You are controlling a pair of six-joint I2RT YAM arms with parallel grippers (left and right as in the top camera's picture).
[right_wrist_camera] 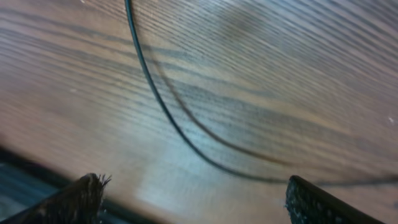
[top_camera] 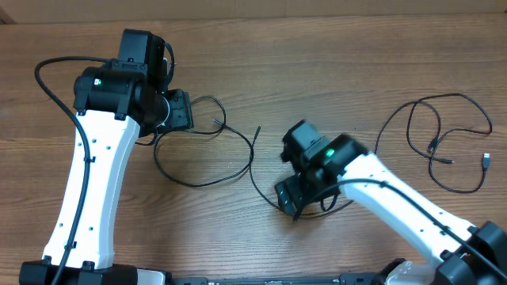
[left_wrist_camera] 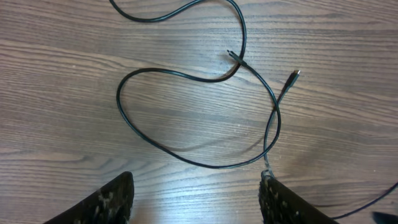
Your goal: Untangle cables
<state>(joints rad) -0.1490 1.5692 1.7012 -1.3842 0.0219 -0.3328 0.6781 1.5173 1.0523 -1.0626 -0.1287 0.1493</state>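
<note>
Only overhead, a separate cable (top_camera: 432,146) far right.

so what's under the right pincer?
One cable curves across bare table below the open right pincer, ungripped. From overhead the pincer hides that stretch.

Table (top_camera: 317,47) is lying bare along top centre; cable loops (top_camera: 194,184) are crowding mid-frame, second cable (top_camera: 434,146) sprawling far right.

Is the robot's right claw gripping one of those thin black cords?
No: the right wrist view shows the right gripper open and empty, the thin black cord lying on the wooden table ahead of it.
</note>
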